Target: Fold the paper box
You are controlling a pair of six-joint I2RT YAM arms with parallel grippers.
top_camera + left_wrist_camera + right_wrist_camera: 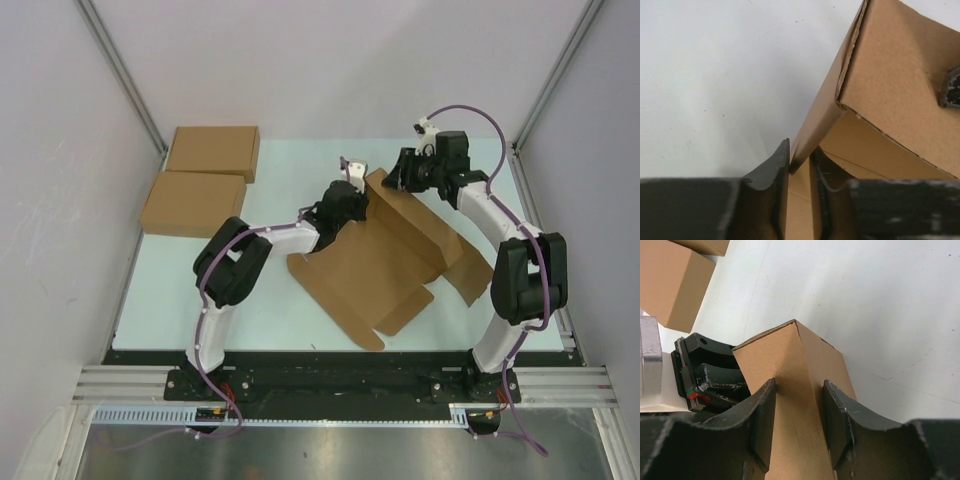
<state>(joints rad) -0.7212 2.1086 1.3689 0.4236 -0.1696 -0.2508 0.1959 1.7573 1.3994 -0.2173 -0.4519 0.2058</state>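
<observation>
The paper box [385, 265] lies half-folded in the middle of the pale green table [220, 310], with one wall standing up at its far side. The left gripper [800, 155] pinches that wall. The right gripper [800, 385] squeezes its far corner. Two brown boxes [195, 203] sit far left. Plain grey walls [300, 60] stand all around.
</observation>
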